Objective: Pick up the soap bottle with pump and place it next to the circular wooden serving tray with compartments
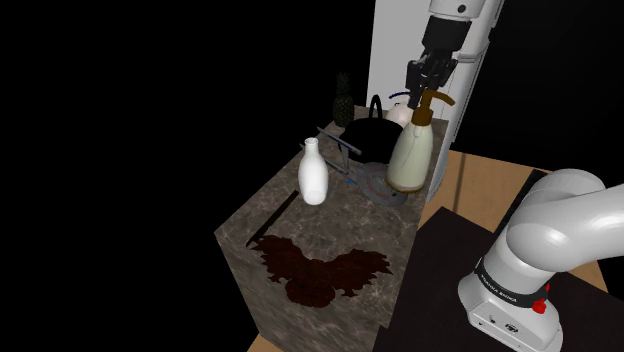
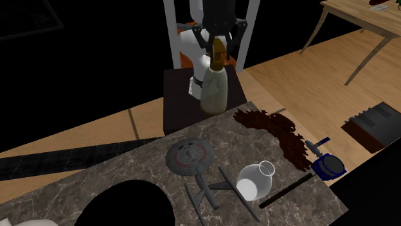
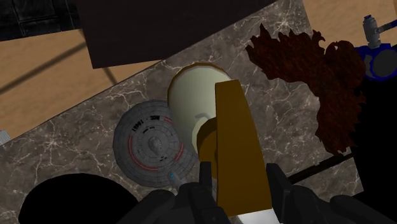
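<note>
A cream soap bottle (image 1: 411, 155) with a brown pump (image 1: 432, 100) hangs upright from my gripper (image 1: 432, 90), whose fingers are shut on the pump head. The bottle (image 2: 215, 90) is over the marble counter's edge nearest the stand; I cannot tell whether its base touches. In the wrist view both black fingers (image 3: 205, 184) clasp the brown pump (image 3: 238, 146), with the bottle's cream body (image 3: 191, 95) below. A large round black thing (image 2: 122, 205) sits at the counter's far end (image 1: 375, 135). A ragged dark red-brown flat thing (image 1: 320, 270) lies at the other end.
A grey saucer-shaped spaceship model (image 2: 191, 156) lies on the marble counter (image 1: 330, 225) beside the bottle. A white flask (image 1: 313, 172) stands mid-counter. A blue object (image 2: 329, 168) sits past the brown shape. Wooden floor, a wooden table (image 2: 360, 16) and black areas surround the counter.
</note>
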`<move>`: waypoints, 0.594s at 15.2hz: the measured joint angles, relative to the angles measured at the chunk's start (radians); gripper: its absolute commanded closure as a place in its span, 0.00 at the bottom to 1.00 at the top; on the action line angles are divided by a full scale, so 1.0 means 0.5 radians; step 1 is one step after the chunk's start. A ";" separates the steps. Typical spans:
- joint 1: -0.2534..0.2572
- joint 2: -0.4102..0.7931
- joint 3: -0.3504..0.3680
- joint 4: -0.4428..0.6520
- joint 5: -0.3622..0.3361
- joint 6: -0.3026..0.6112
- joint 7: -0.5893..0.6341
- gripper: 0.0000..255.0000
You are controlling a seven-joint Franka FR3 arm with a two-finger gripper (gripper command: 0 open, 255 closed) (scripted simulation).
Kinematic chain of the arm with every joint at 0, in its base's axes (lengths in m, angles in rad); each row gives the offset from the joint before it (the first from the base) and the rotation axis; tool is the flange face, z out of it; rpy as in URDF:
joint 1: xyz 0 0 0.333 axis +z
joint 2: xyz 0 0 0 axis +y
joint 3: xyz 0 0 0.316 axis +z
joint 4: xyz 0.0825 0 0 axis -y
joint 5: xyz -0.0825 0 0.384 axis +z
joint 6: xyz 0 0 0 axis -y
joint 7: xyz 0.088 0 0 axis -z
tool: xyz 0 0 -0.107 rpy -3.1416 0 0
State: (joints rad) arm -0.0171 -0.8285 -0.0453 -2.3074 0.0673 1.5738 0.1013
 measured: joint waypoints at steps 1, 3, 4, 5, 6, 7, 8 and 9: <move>0.001 0.018 -0.002 0.042 -0.001 -0.023 0.000 1.00; 0.002 0.035 -0.001 0.109 0.001 -0.074 0.006 1.00; 0.003 0.045 -0.003 0.145 0.000 -0.100 0.006 1.00; 0.004 0.057 -0.002 0.178 0.001 -0.120 0.009 1.00; 0.005 0.073 -0.001 0.213 0.002 -0.139 0.011 1.00; 0.005 0.084 -0.003 0.245 0.001 -0.161 0.011 1.00; 0.006 0.101 -0.005 0.290 0.000 -0.189 0.012 1.00; 0.007 0.116 -0.005 0.331 0.001 -0.215 0.014 1.00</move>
State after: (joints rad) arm -0.0136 -0.7704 -0.0479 -2.1417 0.0676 1.4664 0.1081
